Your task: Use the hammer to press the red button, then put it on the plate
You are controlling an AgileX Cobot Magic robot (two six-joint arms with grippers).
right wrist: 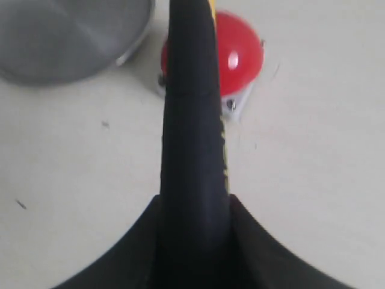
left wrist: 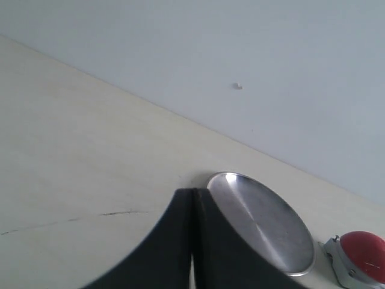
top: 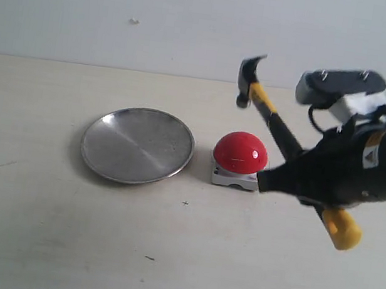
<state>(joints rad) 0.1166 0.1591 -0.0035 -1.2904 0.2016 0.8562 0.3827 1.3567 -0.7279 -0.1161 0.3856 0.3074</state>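
Lowering the hammer (top: 273, 114), pinched mid-handle by the right gripper (top: 295, 167) with its head high over the red button (top: 241, 152) at the middle of the counter (top: 36, 237), needs a slow, square tilt onto the dome, clear of the plate (top: 138, 144) on the button's left-edge side; the left gripper (left wrist: 192, 200) is pressed together.

A robot lab's test bench, by the look: pale, scuffed counter (top: 57, 240), plain white wall (top: 161, 11), black robot arm (top: 362, 168) carrying a camera (top: 341, 86).
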